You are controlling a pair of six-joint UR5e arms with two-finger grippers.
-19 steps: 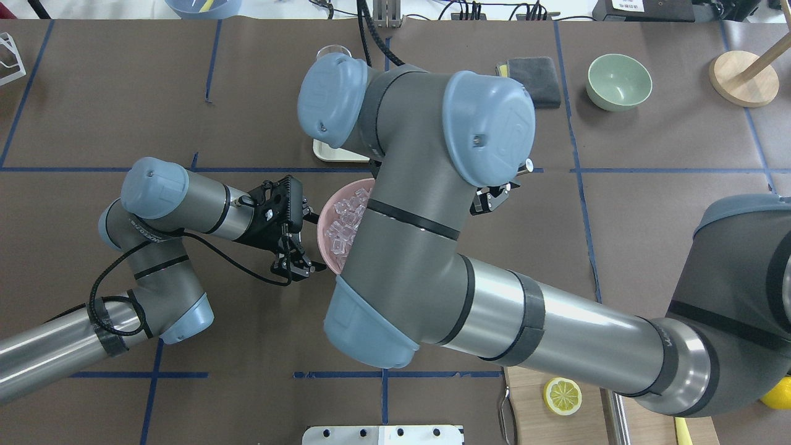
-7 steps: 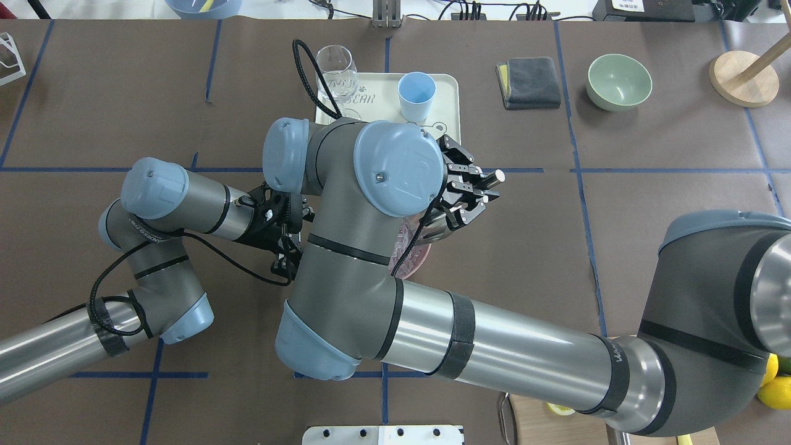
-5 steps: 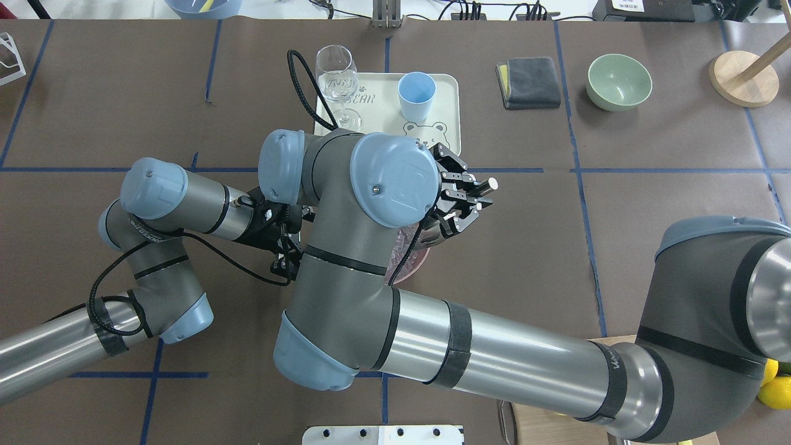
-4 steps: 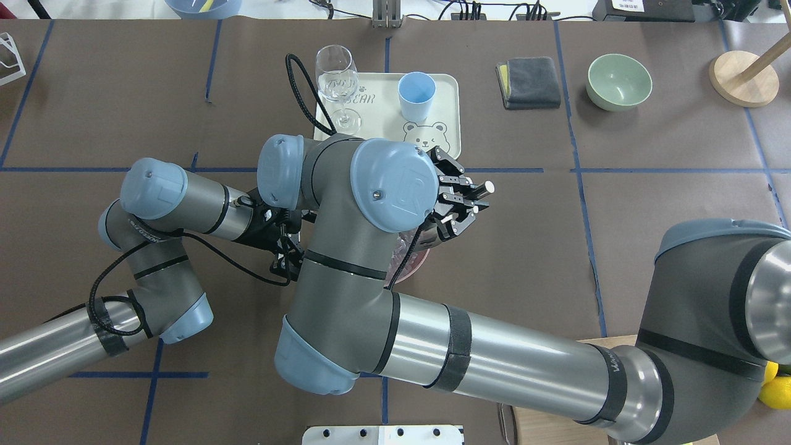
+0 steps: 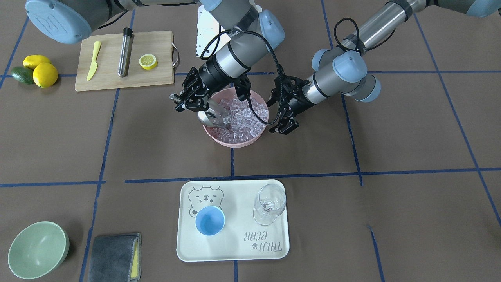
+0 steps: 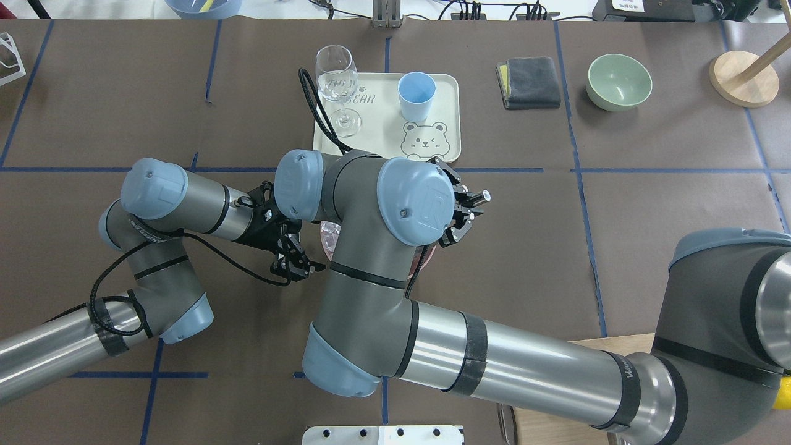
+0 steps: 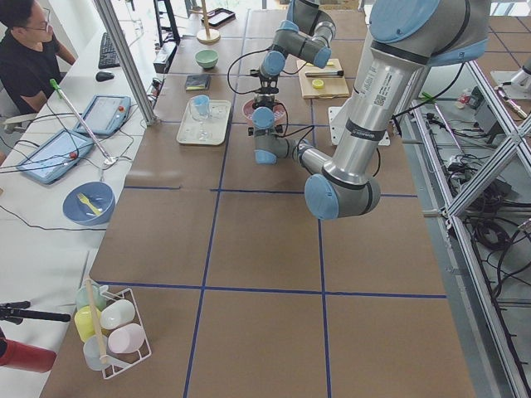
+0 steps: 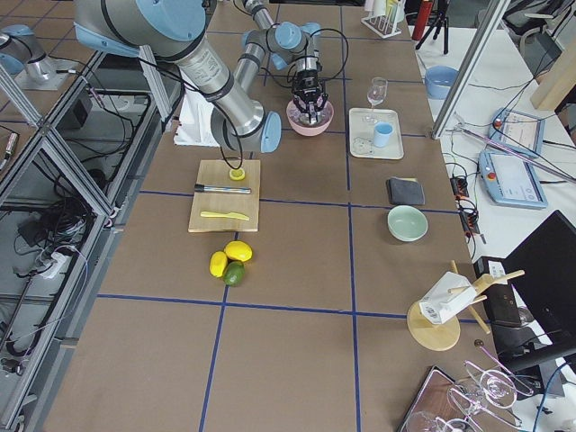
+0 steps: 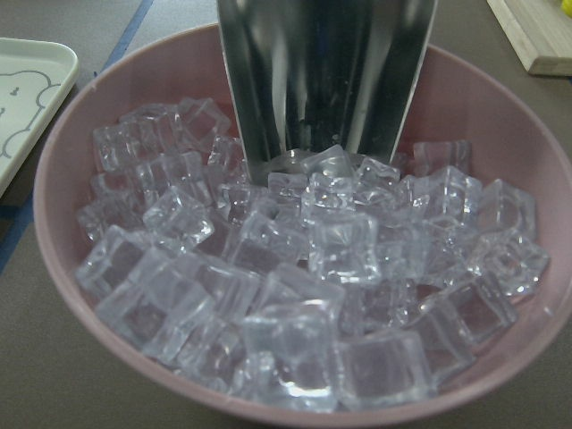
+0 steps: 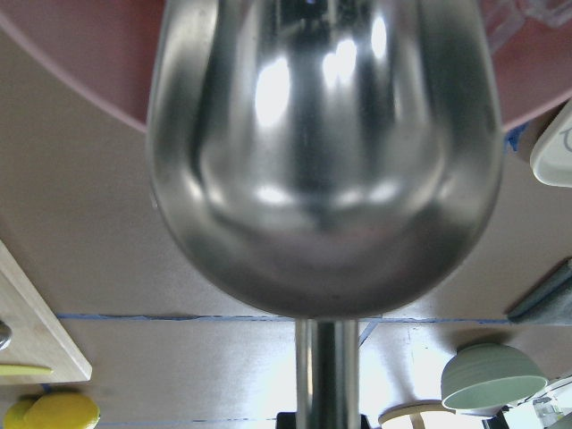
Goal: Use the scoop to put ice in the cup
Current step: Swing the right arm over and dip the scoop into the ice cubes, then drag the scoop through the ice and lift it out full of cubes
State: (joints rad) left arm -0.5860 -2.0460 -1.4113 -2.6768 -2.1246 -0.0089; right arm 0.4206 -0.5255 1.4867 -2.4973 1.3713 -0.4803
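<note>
My right pincer (image 5: 189,102) was clamped on the thin handle of the shiny stainless-steel scoop (image 5: 213,116), at the centre of the front-facing frame. The scoop tilted downward, its lip touching the heap of clear ice cubes (image 9: 313,295) in the round pink bowl (image 9: 67,170). The trough above the lip showed bare metal. My left pincer (image 5: 283,127) hung just right of the bowl's rim, jaws apart, holding nothing. The small light-blue cup (image 5: 210,220) stood upright on the cream tray (image 5: 235,250), lower centre, well apart from the bowl.
</note>
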